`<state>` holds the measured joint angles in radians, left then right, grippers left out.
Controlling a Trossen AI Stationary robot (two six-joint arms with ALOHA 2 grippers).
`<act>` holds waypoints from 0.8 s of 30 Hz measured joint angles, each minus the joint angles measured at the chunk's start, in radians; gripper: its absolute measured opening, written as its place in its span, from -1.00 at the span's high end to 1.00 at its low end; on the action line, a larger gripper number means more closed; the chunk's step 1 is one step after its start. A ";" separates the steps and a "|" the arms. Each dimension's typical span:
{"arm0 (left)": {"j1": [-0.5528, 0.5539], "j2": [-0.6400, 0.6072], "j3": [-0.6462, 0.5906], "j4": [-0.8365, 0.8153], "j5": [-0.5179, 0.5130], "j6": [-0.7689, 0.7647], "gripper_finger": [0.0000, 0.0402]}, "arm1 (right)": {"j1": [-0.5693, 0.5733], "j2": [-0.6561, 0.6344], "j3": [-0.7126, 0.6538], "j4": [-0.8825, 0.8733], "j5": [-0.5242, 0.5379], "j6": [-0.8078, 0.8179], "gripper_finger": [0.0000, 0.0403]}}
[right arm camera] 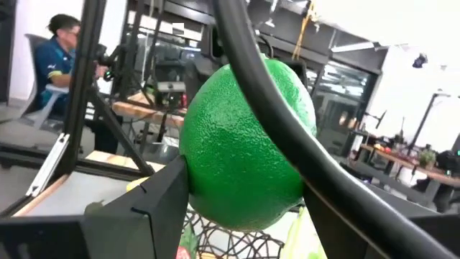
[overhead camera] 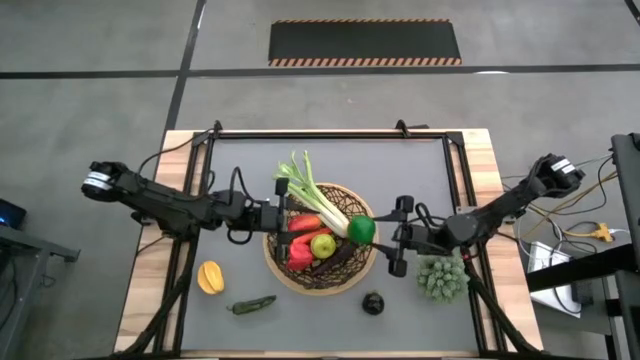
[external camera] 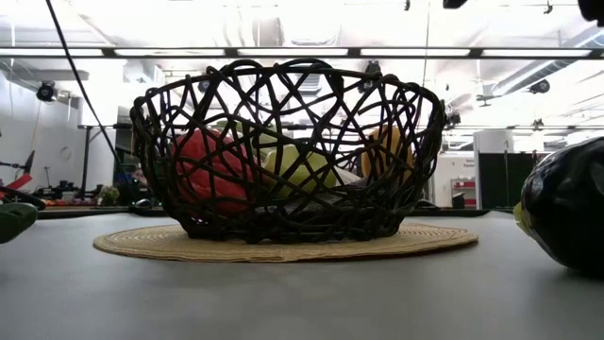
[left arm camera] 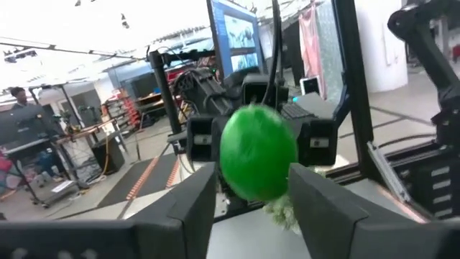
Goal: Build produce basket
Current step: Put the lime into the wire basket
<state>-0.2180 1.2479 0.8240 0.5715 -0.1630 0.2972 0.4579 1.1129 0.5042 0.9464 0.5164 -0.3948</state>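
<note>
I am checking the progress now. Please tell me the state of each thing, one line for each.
lime: held by right gripper over the basket's rim
basket: upright, partly filled
left gripper: over the basket, holding nothing
star fruit, chili: lying on the table

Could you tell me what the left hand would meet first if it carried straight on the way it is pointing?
Most likely the round green lime held in the right hand. It sits dead ahead between the left hand's open fingers, above the dark wicker basket. How close is unclear.
</note>
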 joint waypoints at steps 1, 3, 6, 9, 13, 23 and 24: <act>0.000 0.004 0.003 0.002 0.001 -0.004 0.18 | -0.007 0.008 -0.002 0.010 0.000 0.013 -0.15; 0.000 0.012 0.004 0.012 0.001 -0.021 0.06 | -0.018 0.022 -0.002 0.010 0.000 0.036 -0.15; 0.000 0.033 0.004 0.050 0.001 -0.055 -0.16 | -0.030 0.045 -0.002 0.010 0.001 0.056 -0.15; 0.000 0.066 0.006 0.088 0.002 -0.082 -0.36 | -0.037 0.065 0.001 0.009 0.008 0.071 -0.15; 0.000 0.129 0.014 0.102 0.023 -0.083 -0.51 | -0.040 0.083 0.013 0.009 0.009 0.082 -0.15; 0.007 0.275 0.090 0.190 0.034 -0.083 -0.55 | -0.040 0.081 0.012 -0.001 0.015 0.089 -0.15; 0.009 0.289 0.101 0.191 0.033 -0.083 -0.55 | -0.039 0.081 0.011 -0.002 0.012 0.090 -0.15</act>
<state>-0.2095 1.5372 0.9249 0.7622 -0.1296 0.2139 0.4187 1.1934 0.5156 0.9440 0.5283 -0.3050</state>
